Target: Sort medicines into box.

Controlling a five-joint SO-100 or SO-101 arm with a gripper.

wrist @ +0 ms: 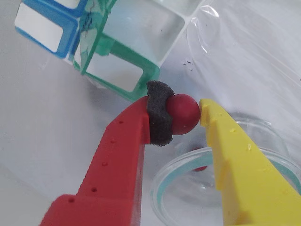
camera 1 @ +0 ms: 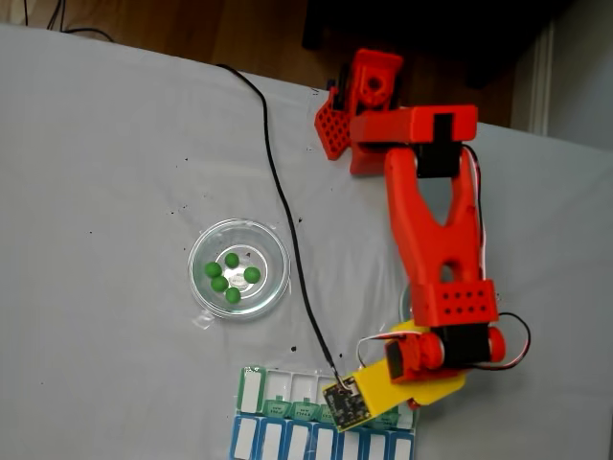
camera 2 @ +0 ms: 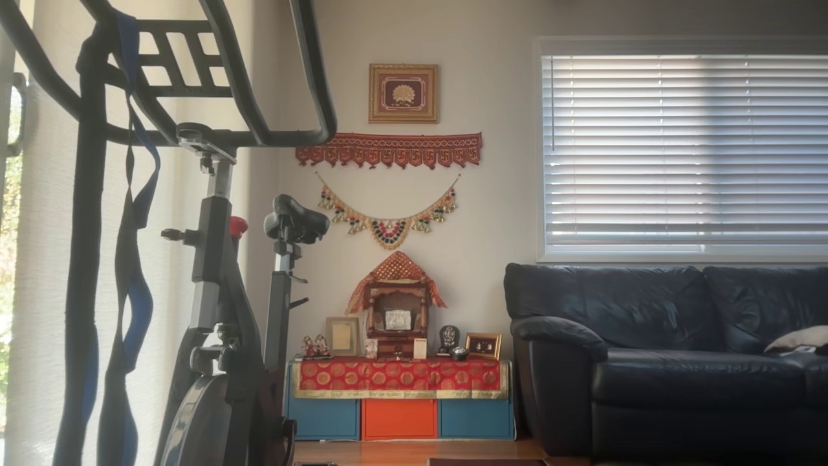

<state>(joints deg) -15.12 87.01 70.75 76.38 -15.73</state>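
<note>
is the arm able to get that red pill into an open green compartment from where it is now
Probably yes. The gripper is shut on the red pill, and an open compartment of the pill organizer lies just ahead with its lid up and nothing between in the wrist view.

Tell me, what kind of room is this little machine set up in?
Most likely a home living room, not a lab. The other view shows a dark leather sofa, an exercise bike and a small decorated shrine. The arm works on a table with a white cloth.
</note>
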